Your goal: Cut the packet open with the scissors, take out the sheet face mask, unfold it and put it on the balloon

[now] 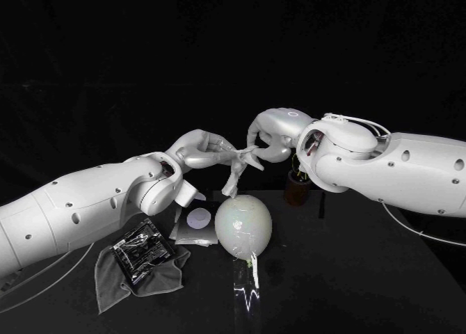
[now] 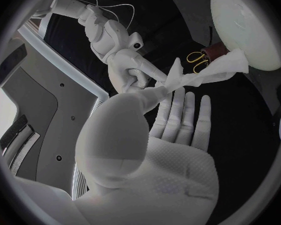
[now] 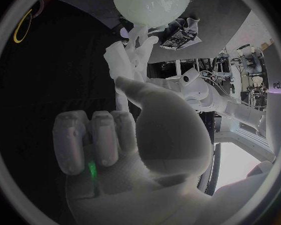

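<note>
The white sheet mask [image 1: 233, 179] hangs as a twisted strand between both hands, its lower end touching the top of the pale balloon [image 1: 243, 226]. My left hand [image 1: 205, 152] pinches its upper end, other fingers spread. My right hand [image 1: 271, 142] meets it from the other side and grips the same end. In the left wrist view the mask [image 2: 212, 74] runs from my left hand [image 2: 165, 135] and right hand [image 2: 131, 67] to the balloon [image 2: 247, 25]. The right wrist view shows my right hand [image 3: 134, 135], the mask [image 3: 129, 45] and the balloon [image 3: 152, 2].
A silver packet [image 1: 198, 224] lies left of the balloon. Another packet [image 1: 142, 252] rests on a grey cloth [image 1: 142, 278] at the front left. Yellow-handled scissors [image 2: 197, 59] stand in a brown holder [image 1: 296, 189] behind the balloon.
</note>
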You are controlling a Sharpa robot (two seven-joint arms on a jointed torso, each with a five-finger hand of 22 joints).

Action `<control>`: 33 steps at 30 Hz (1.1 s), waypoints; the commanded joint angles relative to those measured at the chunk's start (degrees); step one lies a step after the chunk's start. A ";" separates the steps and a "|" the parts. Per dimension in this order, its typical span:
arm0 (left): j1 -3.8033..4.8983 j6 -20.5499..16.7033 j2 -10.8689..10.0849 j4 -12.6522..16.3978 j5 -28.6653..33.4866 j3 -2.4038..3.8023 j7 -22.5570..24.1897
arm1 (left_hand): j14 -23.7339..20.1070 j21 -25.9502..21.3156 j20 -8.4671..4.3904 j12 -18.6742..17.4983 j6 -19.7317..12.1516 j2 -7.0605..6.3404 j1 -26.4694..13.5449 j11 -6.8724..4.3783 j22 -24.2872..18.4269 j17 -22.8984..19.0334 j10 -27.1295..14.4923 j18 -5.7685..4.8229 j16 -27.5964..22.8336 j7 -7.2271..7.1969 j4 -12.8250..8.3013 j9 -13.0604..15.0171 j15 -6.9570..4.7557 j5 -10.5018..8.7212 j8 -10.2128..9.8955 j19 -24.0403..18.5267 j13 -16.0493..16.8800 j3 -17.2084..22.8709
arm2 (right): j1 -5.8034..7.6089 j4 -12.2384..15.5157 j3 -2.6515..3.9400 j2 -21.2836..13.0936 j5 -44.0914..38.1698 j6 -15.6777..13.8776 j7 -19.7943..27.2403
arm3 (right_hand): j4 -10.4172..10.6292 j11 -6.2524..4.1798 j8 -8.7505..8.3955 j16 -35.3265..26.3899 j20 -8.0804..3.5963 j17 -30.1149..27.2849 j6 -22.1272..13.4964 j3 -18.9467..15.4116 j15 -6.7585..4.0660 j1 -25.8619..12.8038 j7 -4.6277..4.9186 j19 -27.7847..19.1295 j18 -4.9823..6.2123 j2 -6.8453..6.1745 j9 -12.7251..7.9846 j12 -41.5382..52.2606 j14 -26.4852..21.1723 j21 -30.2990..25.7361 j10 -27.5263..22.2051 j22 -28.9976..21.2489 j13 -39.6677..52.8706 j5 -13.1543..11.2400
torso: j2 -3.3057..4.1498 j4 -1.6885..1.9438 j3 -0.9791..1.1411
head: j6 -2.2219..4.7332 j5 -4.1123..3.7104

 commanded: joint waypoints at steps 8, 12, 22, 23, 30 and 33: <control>0.18 6.01 0.36 -0.96 12.63 0.09 2.33 | 2.36 0.07 0.08 -6.58 -3.21 0.31 -1.33 0.09 -0.05 -2.14 3.70 -0.46 -1.26 0.25 1.77 13.74 -0.19 0.27 2.18 -0.33 -2.61 2.23 | 0.01 0.00 -0.04 -0.28 -1.19 1.83 -0.62 | -0.29 -0.25 0.33 0.20 -0.29 15.09 0.37 -0.05 -0.28 -0.16 0.29 5.92 -0.36 -0.67 0.02 0.31 5.99 0.37 5.97 15.06 15.07 0.28 | 0.04 -0.04 -0.04 | 0.10 -0.18; 0.19 7.99 0.42 -1.32 14.63 0.10 1.97 | 6.64 0.22 0.07 -9.83 -6.79 1.20 -1.36 -0.58 -0.02 -4.20 8.31 -0.31 -4.07 0.11 3.05 16.83 -0.96 0.33 4.76 -0.20 -2.61 2.93 | 0.01 0.10 -0.06 -0.50 -0.38 0.88 -0.45 | -0.30 -0.25 0.34 0.20 -0.29 15.09 0.38 -0.06 -0.28 -0.16 0.29 5.92 -0.36 -0.68 0.03 0.31 5.99 0.37 5.97 15.06 15.07 0.31 | -0.01 0.02 -0.01 | 0.02 -0.27; 0.23 9.84 0.62 -1.64 14.44 0.09 -0.81 | 16.86 2.48 -0.28 -11.02 -11.15 2.73 -1.27 -2.54 0.83 -5.51 19.17 1.77 -6.91 -0.73 5.18 21.03 -3.39 0.32 9.12 3.36 -1.43 2.70 | 0.01 0.77 -0.07 -1.33 2.64 -3.45 0.68 | -0.40 -0.21 0.58 0.20 -0.27 15.09 0.24 0.05 -0.27 -0.05 0.36 5.92 -0.36 -0.69 0.07 0.31 5.99 0.37 5.97 15.06 15.07 1.52 | 0.00 -0.02 -0.01 | 0.15 -0.18; 0.23 9.79 0.61 -1.66 14.35 0.09 -1.00 | 16.91 2.50 -0.29 -11.00 -11.16 2.73 -1.27 -2.56 0.84 -5.50 19.22 1.79 -6.91 -0.73 5.18 21.05 -3.40 0.31 9.14 3.40 -1.42 2.69 | 0.01 0.84 -0.07 -1.42 2.91 -3.67 0.78 | -0.40 -0.21 0.58 0.20 -0.27 15.09 0.24 0.05 -0.27 -0.05 0.36 5.92 -0.36 -0.69 0.07 0.31 5.99 0.37 5.97 15.06 15.07 1.52 | 0.00 -0.02 0.00 | 0.13 -0.19; 0.24 9.20 0.62 -1.76 14.04 0.09 -1.57 | 21.93 5.36 -0.80 -7.91 -11.98 3.12 -0.91 -4.08 2.20 -4.38 24.34 3.66 -5.50 -1.83 5.43 22.02 -5.14 0.31 10.13 7.33 0.77 1.51 | 0.01 0.92 -0.07 -1.72 4.08 -3.94 1.28 | -0.40 -0.21 0.62 0.20 -0.27 15.09 0.22 0.07 -0.27 -0.06 0.37 5.92 -0.36 -0.68 0.08 0.31 5.99 0.37 5.97 15.06 15.07 1.66 | 0.01 0.02 0.04 | 0.18 -0.18; 0.25 8.67 0.65 -1.79 13.99 0.09 -1.77 | 22.97 6.75 -1.13 -6.32 -12.46 3.15 -0.71 -4.37 2.97 -3.71 24.90 4.08 -4.92 -2.07 5.60 22.45 -5.56 0.30 10.52 8.54 2.23 1.24 | 0.01 1.02 -0.07 -1.80 4.31 -3.61 1.53 | -0.40 -0.21 0.63 0.20 -0.26 15.09 0.21 0.06 -0.27 -0.06 0.38 5.92 -0.36 -0.71 0.08 0.31 5.99 0.37 5.97 15.06 15.07 1.70 | 0.01 0.00 0.03 | 0.21 -0.23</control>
